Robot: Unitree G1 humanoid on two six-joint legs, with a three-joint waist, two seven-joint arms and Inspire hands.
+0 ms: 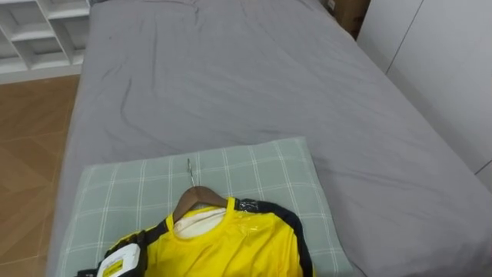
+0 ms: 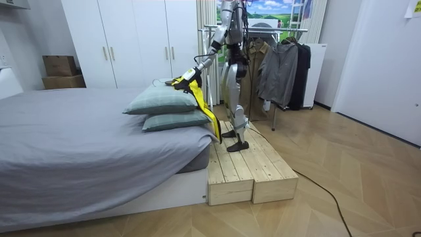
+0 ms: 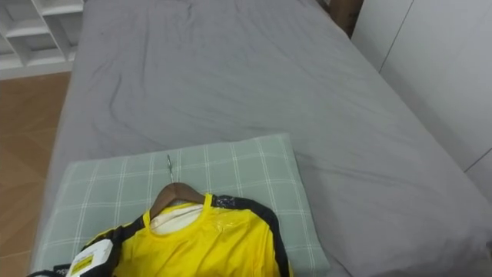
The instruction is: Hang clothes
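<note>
A yellow shirt with black trim lies on a green checked pillow at the near end of the bed. It is on a wooden hanger whose metal hook points up the bed. My left hand rests at the shirt's left shoulder, its fingers hidden by the cloth. In the room view I stand on a wooden platform by the bed, one arm stretched out to the pillow, and the shirt hangs down over the bed's edge.
The grey bed stretches away ahead. A white shelf unit and wooden floor are at the left, white wardrobe doors at the right. A clothes rack with dark garments stands behind me. A second pillow lies under the first.
</note>
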